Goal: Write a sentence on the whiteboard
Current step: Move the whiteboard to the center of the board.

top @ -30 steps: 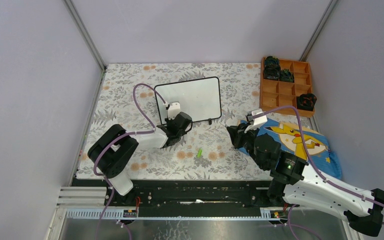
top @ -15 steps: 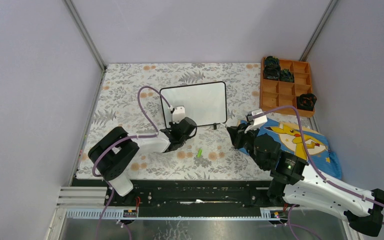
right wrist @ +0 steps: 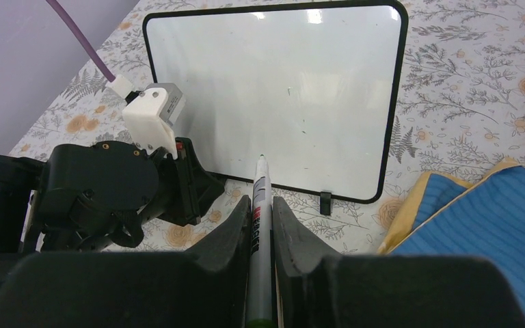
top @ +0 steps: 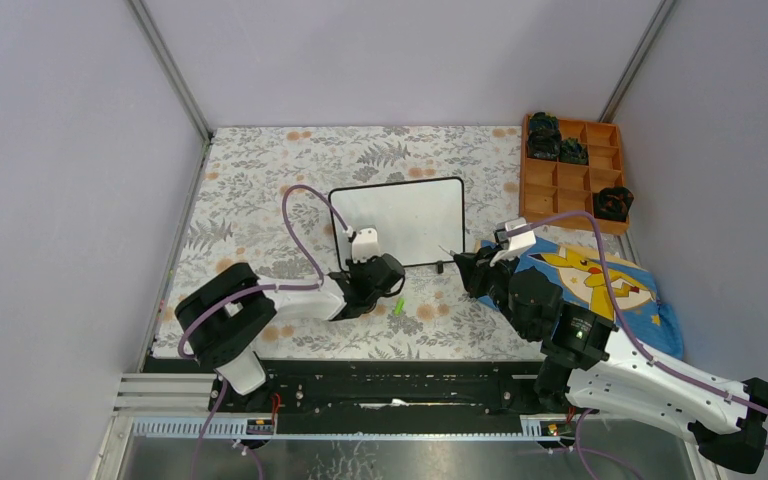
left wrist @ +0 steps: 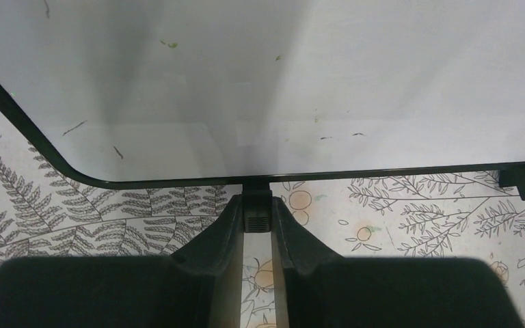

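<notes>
The whiteboard (top: 410, 215) lies on the floral mat, white with a thin black frame. No sentence shows on its face (right wrist: 280, 89), only a few small specks. My left gripper (left wrist: 257, 208) is shut on the small black foot (left wrist: 257, 217) at the board's near edge. My right gripper (right wrist: 260, 205) is shut on a grey marker (right wrist: 260, 195) with a green tip. The tip points past the board's near edge and hovers high above the board. In the top view the right gripper (top: 463, 262) sits to the right of the left gripper (top: 376, 264).
A small green cap (top: 398, 305) lies on the mat near the left wrist. A wooden compartment tray (top: 560, 185) holding black objects stands at the back right. A blue cloth with a yellow cartoon figure (top: 605, 285) lies under the right arm. The board's second foot (right wrist: 325, 201) sticks out near the marker.
The left arm has dragged the whiteboard to the right and toward the near edge, closer to the marker. The right arm has stayed still.
</notes>
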Robot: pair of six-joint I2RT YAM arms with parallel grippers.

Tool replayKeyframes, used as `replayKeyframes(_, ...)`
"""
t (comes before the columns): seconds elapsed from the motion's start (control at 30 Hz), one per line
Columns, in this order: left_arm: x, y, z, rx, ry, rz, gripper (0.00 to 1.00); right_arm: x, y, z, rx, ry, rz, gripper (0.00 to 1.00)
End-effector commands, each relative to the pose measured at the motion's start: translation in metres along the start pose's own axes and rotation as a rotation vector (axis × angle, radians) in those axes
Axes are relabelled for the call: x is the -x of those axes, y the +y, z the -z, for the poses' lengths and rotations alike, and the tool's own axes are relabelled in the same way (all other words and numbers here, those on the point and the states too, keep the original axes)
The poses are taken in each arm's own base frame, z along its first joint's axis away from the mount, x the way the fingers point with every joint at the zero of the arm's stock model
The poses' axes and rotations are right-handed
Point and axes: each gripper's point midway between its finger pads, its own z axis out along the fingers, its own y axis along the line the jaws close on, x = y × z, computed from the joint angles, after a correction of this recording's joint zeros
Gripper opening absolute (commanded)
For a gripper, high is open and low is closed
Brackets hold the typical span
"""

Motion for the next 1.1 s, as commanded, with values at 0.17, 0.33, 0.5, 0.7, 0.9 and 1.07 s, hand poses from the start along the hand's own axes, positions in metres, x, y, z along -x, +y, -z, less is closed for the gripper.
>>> replayKeyframes(0.17,-0.006,0.007,0.012,0.026,0.007,0.036,0.37,0.01,0.0,0.005,0.002,-0.027,-0.037,0.0)
replayKeyframes(0.33,-0.004,0.006,0.023,-0.005,0.007,0.044,0.54,0.011,0.0,0.006,0.009,-0.032,-0.041,0.0)
replayKeyframes(0.5,0.003,-0.002,0.048,-0.072,0.011,0.041,0.64,0.014,0.002,0.006,0.017,-0.032,-0.04,0.0)
replayKeyframes(0.7,0.021,-0.004,0.106,-0.268,0.01,0.018,0.85,0.019,0.004,0.008,0.037,-0.065,-0.045,0.0)
replayKeyframes(0.9,0.09,0.017,0.149,-0.285,-0.185,-0.038,0.98,0.022,0.015,-0.004,0.055,-0.083,-0.044,0.0)
replayKeyframes(1.07,0.141,0.038,0.145,-0.231,-0.24,-0.017,0.99,0.023,0.023,-0.015,0.06,-0.084,-0.048,0.0)
